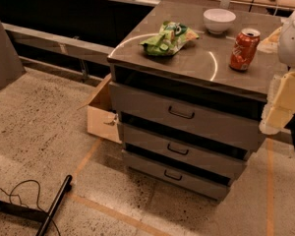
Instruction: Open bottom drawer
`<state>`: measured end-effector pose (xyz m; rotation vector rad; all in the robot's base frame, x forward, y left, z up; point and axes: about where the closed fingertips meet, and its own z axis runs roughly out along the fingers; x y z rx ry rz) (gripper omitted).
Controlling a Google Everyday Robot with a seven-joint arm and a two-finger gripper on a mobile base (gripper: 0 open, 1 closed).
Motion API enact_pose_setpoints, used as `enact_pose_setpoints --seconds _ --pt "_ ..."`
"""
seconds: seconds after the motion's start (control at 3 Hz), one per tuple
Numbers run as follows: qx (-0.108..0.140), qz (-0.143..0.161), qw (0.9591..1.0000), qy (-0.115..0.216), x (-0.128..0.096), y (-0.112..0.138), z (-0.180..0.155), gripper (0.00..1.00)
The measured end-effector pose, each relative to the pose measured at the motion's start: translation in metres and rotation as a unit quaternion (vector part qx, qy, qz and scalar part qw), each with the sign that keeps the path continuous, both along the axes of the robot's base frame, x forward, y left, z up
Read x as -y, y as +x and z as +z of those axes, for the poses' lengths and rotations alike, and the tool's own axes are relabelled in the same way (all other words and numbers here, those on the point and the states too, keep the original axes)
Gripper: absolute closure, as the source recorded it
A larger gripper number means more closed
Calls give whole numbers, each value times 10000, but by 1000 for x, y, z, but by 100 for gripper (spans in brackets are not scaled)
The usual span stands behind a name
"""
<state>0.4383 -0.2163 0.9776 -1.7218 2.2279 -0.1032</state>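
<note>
The grey cabinet (196, 63) stands in the middle of the camera view with three wide drawers. The bottom drawer (196, 181) is the lowest one, with a slim grey front and a small dark wire handle (173, 175). Its front sits in line with the middle drawer (206, 156) above it. My gripper (279, 111), cream-coloured, hangs at the right edge of the view beside the cabinet's right corner. It is higher than the cabinet top, well above and to the right of the bottom drawer's handle, and touches nothing.
On the cabinet top lie a green snack bag (168, 38), a white bowl (219, 19) and a red soda can (244, 49). A cardboard box (102, 113) stands against the cabinet's left side. A black pole with cable (54, 205) lies on the floor at front left.
</note>
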Motion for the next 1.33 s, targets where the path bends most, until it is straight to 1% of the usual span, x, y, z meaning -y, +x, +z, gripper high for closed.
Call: enact_pose_setpoints --seconds 0.33,0.67,1.0,1.33 --pt "1 0 10000 0 0 0 0 0" --pt "69 -115 9999 106 2 2 -13 0" --pt "30 -230 9991 368 3 -1 -62 0" --pt "-246 -146 9964 796 -3 -7 -181 0"
